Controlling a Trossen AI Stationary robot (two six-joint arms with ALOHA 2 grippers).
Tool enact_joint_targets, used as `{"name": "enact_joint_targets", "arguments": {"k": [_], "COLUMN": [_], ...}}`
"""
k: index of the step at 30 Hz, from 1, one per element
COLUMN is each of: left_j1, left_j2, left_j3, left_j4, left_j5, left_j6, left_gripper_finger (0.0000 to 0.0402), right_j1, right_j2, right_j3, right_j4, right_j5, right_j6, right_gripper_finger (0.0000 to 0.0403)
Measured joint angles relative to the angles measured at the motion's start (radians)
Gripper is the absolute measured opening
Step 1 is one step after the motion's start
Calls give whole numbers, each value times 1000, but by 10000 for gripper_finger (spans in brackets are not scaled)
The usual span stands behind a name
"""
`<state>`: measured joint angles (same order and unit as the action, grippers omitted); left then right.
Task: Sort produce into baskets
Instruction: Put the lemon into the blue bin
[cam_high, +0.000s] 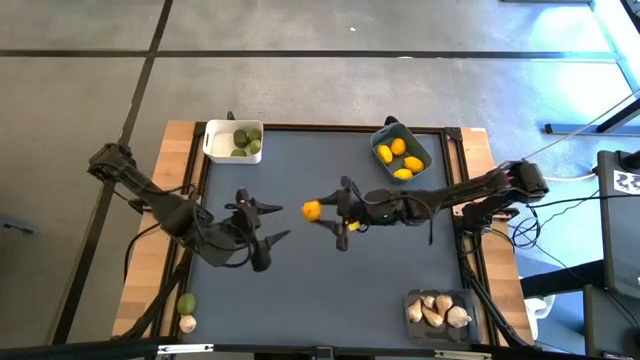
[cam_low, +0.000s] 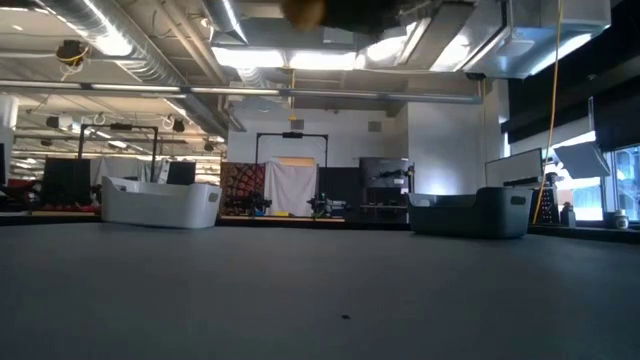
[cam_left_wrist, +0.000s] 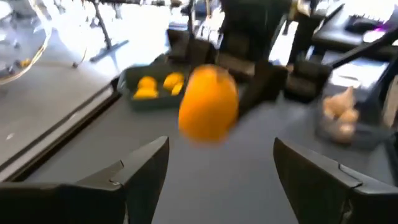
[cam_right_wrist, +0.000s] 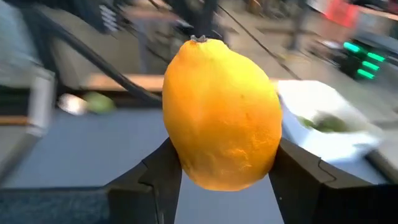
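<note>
My right gripper (cam_high: 320, 212) is over the middle of the table, shut on a yellow-orange lemon (cam_high: 311, 210). The lemon fills the right wrist view (cam_right_wrist: 221, 112) and shows at the top of the low view (cam_low: 305, 10). My left gripper (cam_high: 275, 222) is open and empty just left of the lemon, pointing at it, and the lemon floats beyond its fingers in the left wrist view (cam_left_wrist: 208, 106). The white basket (cam_high: 215, 145) holds green fruits. The blue-grey basket (cam_high: 388, 132) holds lemons. The clear basket (cam_high: 440, 296) holds garlic bulbs. My right gripper pinches the lemon by two opposite sides (cam_right_wrist: 186, 155) between its two fingers (cam_right_wrist: 158, 177). The fingers come about level from the table's right. The lemon is lifted clear of the table, one pointed end (cam_right_wrist: 199, 39) showing free of the fingers.
A loose green fruit (cam_high: 187, 303) and a garlic bulb (cam_high: 187, 323) lie on the dark mat at the near left corner. The middle of the dark mat (cam_high: 330, 290) lies bare between the arms and the near edge. Cables run along the table's right side.
</note>
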<state>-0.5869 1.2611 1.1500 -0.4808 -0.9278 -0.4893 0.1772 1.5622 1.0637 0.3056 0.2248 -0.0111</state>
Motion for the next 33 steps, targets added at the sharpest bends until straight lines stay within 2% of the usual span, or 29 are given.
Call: {"name": "enact_joint_targets", "arguments": {"k": [7, 14, 19, 23, 33], "left_j1": [-43, -37, -33, -32, -32], "left_j2": [-9, 46, 58, 57, 57], "left_j3": [0, 0, 0, 0, 0], "left_j4": [-317, -374, -373, -373, -373], "left_j5": [-3, -9, -11, -11, -11], "left_j6": [-242, -257, -240, -237, -240], "left_gripper_finger": [281, 280, 280, 280, 280], "right_j1": [-2, -96, -238, -360, -633], "right_j2": [-162, -257, -265, -254, -255], "right_j3": [0, 0, 0, -1, -115], "right_j4": [-402, -753, -991, -1112, -1092], "right_j5": [294, 396, 377, 306, 97], "right_j6": [52, 139, 250, 298, 295], "right_gripper_finger": [201, 203, 204, 204, 205]}}
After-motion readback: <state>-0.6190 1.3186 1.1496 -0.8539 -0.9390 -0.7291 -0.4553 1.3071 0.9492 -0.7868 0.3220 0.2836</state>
